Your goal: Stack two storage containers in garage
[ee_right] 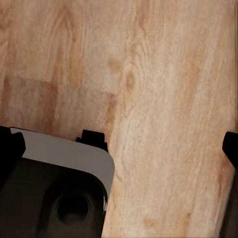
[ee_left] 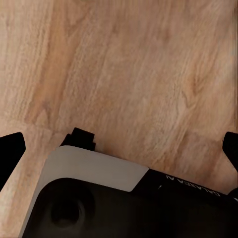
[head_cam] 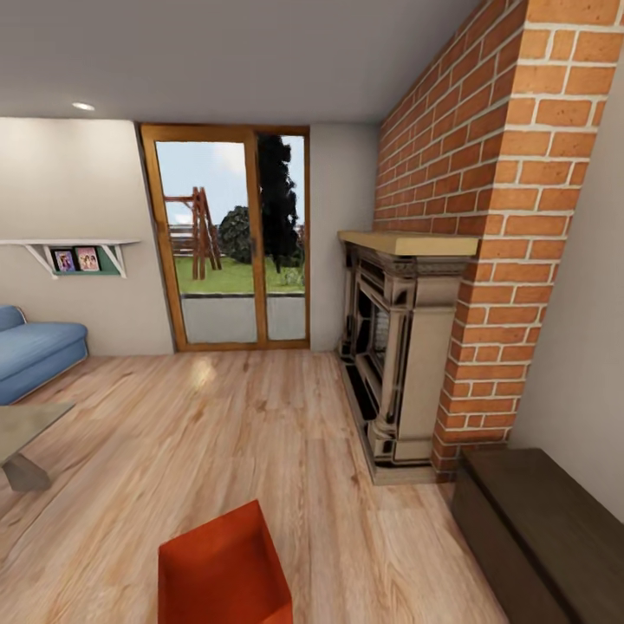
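From my head camera, one orange-red bin (head_cam: 224, 568) sits on the wood floor (head_cam: 217, 425) at the bottom of the frame, left of center, open top up, its near end cut off by the frame edge. The glass doors (head_cam: 230, 238) stand upper center, the brick fireplace (head_cam: 403, 342) at right, a dark bench (head_cam: 542, 537) at lower right. The blue sofa (head_cam: 35, 351) and the glass desk (head_cam: 26, 433) (just a corner of it) are at the left edge. My left jaws (ee_left: 119, 148) and right jaws (ee_right: 119, 148) are both spread wide over bare planks, grasping nothing, with my base below them.
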Robot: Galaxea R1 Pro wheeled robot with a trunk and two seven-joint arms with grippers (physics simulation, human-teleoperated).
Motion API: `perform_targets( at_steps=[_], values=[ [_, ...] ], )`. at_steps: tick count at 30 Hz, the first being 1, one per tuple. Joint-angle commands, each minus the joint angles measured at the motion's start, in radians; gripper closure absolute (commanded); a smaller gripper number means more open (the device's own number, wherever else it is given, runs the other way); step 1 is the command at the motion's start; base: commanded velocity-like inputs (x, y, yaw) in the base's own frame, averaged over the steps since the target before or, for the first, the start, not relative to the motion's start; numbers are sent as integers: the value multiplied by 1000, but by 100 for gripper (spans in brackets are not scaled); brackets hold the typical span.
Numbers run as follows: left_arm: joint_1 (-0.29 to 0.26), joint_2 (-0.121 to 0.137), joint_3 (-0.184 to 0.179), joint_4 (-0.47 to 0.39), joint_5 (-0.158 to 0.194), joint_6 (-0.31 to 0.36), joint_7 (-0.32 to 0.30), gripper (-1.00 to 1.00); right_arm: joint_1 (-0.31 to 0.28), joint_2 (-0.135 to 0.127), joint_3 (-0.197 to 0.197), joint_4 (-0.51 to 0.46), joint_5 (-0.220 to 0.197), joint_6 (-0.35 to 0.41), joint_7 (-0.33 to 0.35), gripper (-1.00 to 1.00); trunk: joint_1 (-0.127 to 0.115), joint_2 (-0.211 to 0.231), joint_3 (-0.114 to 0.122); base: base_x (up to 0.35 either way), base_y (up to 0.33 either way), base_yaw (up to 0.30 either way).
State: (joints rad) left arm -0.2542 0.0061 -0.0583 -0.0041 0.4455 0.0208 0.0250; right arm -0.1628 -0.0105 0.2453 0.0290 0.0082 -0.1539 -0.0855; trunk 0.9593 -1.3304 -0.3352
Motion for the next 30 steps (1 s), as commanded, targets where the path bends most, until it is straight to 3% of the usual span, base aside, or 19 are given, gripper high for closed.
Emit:
perform_targets(
  at_steps=[1,8,16,30],
  values=[
    [-1,0,-6,0,7,2,3,-100,-1,1,5,3,1,-5,-3,-100,1,-1,-1,297,-102,0],
    [0,0,-6,0,7,2,3,-100,-1,2,3,3,1,-8,-5,-100,1,-1,-1,287,-133,24],
    [0,0,-6,0,7,2,3,-100,-1,1,2,3,1,-7,-7,-100,1,-1,-1,216,-142,221],
    [-1,0,-6,0,7,2,3,-100,-1,1,3,3,1,-6,-12,-100,1,-1,-1,43,-29,269]
  ],
)
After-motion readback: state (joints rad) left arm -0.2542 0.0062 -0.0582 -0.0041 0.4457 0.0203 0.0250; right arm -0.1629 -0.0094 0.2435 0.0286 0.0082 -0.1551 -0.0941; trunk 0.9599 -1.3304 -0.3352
